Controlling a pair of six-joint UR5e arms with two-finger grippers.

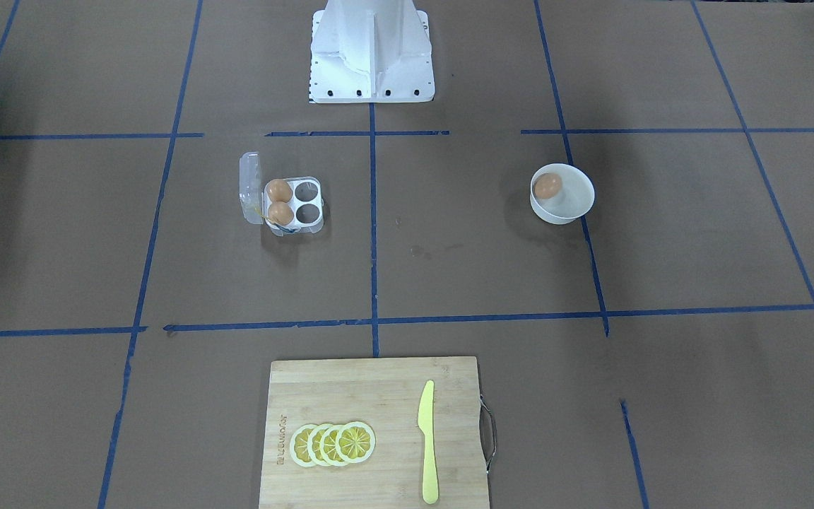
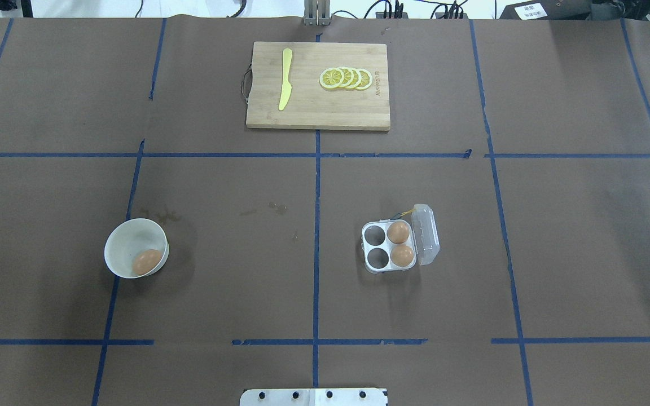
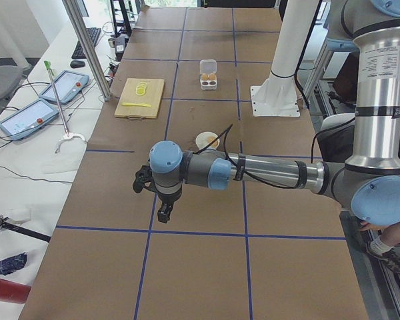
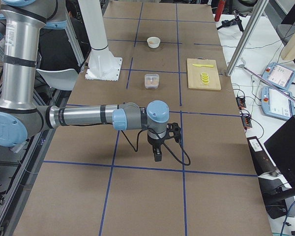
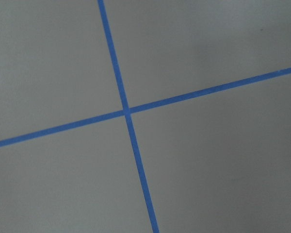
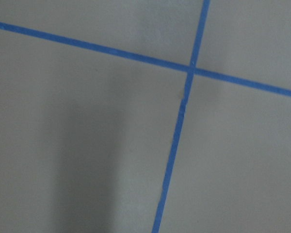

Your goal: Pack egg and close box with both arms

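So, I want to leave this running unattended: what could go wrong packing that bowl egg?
1. The egg lies low against the wall of the white bowl, so a descending grasp could catch the rim or set it rolling.
2. Nothing holds the box; pressing its open lid shut could slide or tip it, perhaps jostling the two eggs already inside.

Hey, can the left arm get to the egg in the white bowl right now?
Probably yes. The egg lies uncovered in the bowl on the robot's left, and the left arm hangs well above the table on that same side, with nothing standing between them.
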